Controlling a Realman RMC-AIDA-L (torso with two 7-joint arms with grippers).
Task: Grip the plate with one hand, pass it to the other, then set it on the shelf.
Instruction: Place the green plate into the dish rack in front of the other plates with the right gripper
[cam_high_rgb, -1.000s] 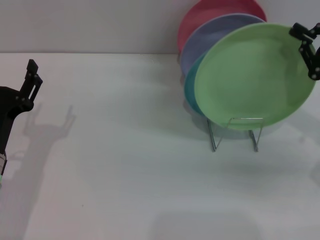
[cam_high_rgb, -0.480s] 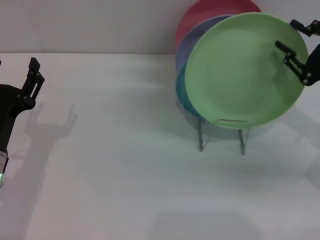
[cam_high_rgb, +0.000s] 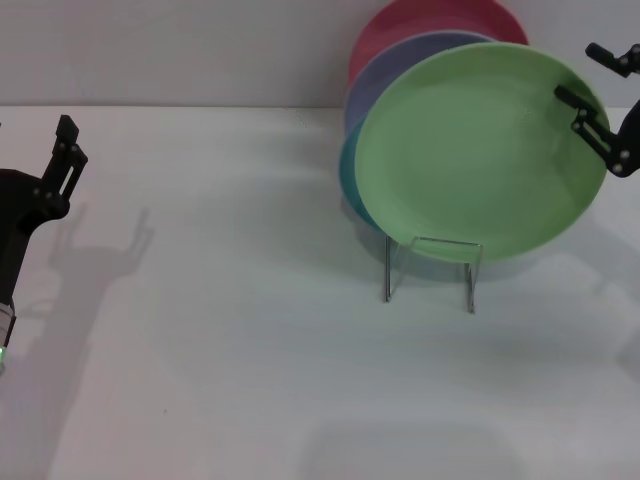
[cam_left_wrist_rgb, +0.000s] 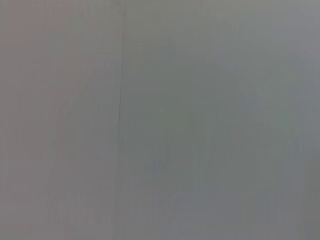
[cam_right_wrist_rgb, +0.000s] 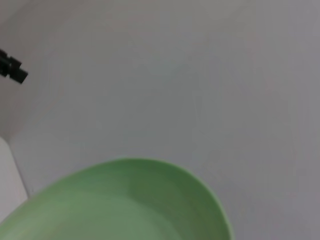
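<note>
The light green plate (cam_high_rgb: 475, 150) stands on edge at the front of the silver wire shelf (cam_high_rgb: 430, 268), leaning back on the other plates. It also fills the lower part of the right wrist view (cam_right_wrist_rgb: 125, 200). My right gripper (cam_high_rgb: 598, 85) is at the plate's upper right rim. Its fingers are apart and straddle the rim, one finger (cam_high_rgb: 592, 118) in front of the plate's face. My left gripper (cam_high_rgb: 62, 165) is parked at the table's far left, empty, with its fingers apart. The left wrist view shows only a grey surface.
Behind the green plate the shelf holds a teal plate (cam_high_rgb: 350, 175), a lavender plate (cam_high_rgb: 400, 70) and a pink-red plate (cam_high_rgb: 430, 25). The white table (cam_high_rgb: 230, 330) stretches left and to the front. A grey wall stands behind.
The shelf and its plates have slid to the left on the table. The green plate moved left with them. My right gripper stayed at the plate's right rim. The left arm has not moved.
</note>
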